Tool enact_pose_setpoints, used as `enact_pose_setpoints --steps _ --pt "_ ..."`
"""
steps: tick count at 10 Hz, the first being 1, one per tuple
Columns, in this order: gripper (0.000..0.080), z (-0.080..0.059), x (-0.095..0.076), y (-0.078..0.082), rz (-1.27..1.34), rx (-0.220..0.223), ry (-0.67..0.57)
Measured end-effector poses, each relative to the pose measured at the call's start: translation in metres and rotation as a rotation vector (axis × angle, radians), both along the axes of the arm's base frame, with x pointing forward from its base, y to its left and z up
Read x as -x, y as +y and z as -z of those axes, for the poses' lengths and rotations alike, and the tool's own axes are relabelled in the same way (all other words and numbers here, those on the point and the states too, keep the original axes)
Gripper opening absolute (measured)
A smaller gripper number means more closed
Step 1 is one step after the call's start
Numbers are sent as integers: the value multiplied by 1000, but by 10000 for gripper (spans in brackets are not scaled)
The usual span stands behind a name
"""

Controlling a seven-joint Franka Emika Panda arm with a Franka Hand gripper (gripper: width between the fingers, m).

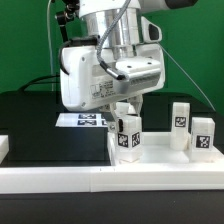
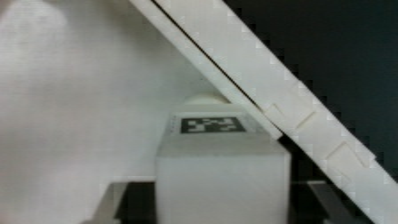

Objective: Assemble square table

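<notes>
The square table top [image 1: 165, 160] is a white tray with a raised rim, lying at the front of the black table. My gripper [image 1: 127, 113] hangs over its corner on the exterior view's left. It is shut on a white tagged leg [image 1: 127, 133] that stands upright on the top. In the wrist view the leg [image 2: 217, 150] runs up between my fingers [image 2: 135, 203], its tag facing the camera, with the top's floor [image 2: 80, 110] and rim [image 2: 267, 90] beside it. Two more legs [image 1: 180, 117] [image 1: 203, 137] stand on the top at the exterior view's right.
The marker board [image 1: 82, 120] lies flat behind the top, partly hidden by the arm. A long white rail [image 1: 90, 185] runs along the front edge. A white piece [image 1: 3, 148] sits at the exterior view's left edge. A green wall stands behind.
</notes>
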State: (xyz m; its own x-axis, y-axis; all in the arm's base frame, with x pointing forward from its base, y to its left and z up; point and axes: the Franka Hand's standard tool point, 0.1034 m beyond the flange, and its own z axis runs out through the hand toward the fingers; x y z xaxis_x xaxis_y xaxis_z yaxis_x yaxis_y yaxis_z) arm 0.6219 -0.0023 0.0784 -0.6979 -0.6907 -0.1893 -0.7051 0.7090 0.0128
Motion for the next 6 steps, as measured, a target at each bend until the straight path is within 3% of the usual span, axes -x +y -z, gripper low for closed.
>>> enact_pose_setpoints --steps 3,6 --pt "291 0 -2 2 56 -28 -13" --pt "291 0 -2 2 -5 -18 -20"
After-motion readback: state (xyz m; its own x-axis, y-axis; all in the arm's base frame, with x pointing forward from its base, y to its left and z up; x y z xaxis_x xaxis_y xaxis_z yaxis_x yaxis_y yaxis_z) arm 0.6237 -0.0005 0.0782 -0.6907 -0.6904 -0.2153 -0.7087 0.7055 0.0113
